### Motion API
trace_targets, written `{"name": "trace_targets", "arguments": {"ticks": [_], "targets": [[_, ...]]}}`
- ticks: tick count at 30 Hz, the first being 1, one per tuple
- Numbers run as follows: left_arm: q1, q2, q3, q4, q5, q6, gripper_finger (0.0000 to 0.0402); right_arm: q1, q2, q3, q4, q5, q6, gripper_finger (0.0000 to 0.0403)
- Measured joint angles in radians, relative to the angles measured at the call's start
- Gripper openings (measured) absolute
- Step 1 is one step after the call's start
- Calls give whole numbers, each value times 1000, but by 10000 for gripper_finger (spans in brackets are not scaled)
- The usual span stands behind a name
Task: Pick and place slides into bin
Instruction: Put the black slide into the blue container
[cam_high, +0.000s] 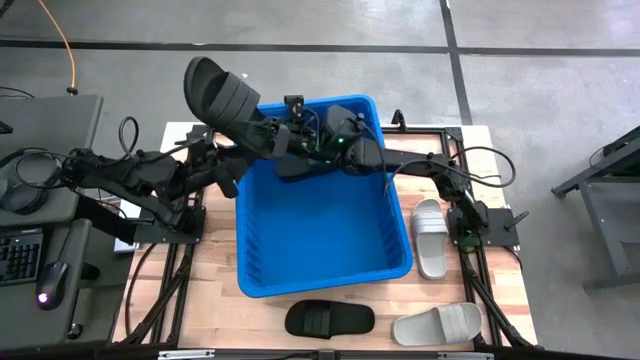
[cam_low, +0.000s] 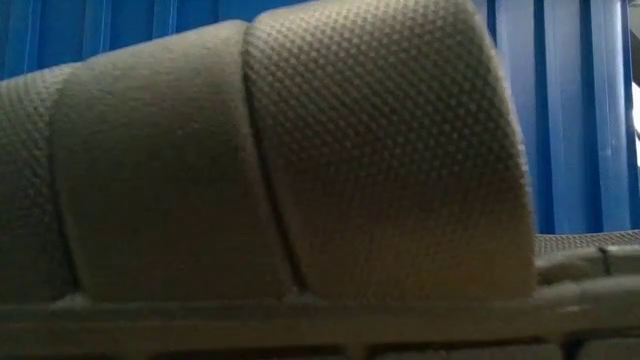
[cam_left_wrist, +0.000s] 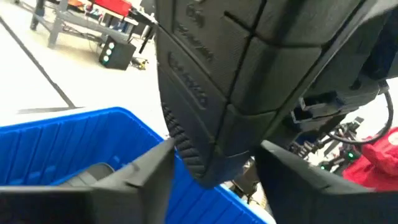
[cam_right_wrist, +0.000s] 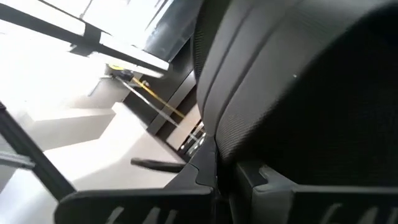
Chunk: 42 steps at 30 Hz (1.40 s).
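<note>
Black slide clamped in the right pincer slants up and outward from it, long axis tilted, with the bin directly below and beside; left pincer is closing on the same black slide over the bin's far edge

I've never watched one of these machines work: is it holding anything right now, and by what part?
Yes. The right gripper holds a black slide by one end of its sole, above the bin's far corner. The left gripper is still open, closing on it.
</note>
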Motion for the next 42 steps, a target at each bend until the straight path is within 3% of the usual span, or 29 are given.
{"name": "trace_targets", "arguments": {"ticks": [6, 8, 14, 20, 26, 30, 33, 38, 42], "targets": [[0, -27, 1, -3, 48, 33, 59, 0, 0, 0, 16, -52, -3, 0], [0, -35, 1, -12, 53, 33, 35, 0, 0, 0, 16, -80, -3, 0], [0, -53, 1, -19, 58, 49, 35, 0, 0, 0, 20, -116, -26, 4], [-1, -72, 1, -27, 107, 17, 35, -7, 0, 0, 23, -168, -23, 45], [0, -105, 2, -81, 143, -44, 34, -8, -2, 1, -8, -171, 6, 148], [1, -159, 3, -110, 101, -50, 33, -15, -1, 0, -83, -180, 46, 237], [1, -208, 4, -157, 98, -48, 31, -36, -2, 0, -86, -326, 61, 283], [0, -268, 3, -269, 129, -101, 30, -50, -2, 0, -73, -368, 69, 298], [1, -296, 4, -397, 256, -214, 30, -75, -2, 0, -82, -491, 127, 296]]}}
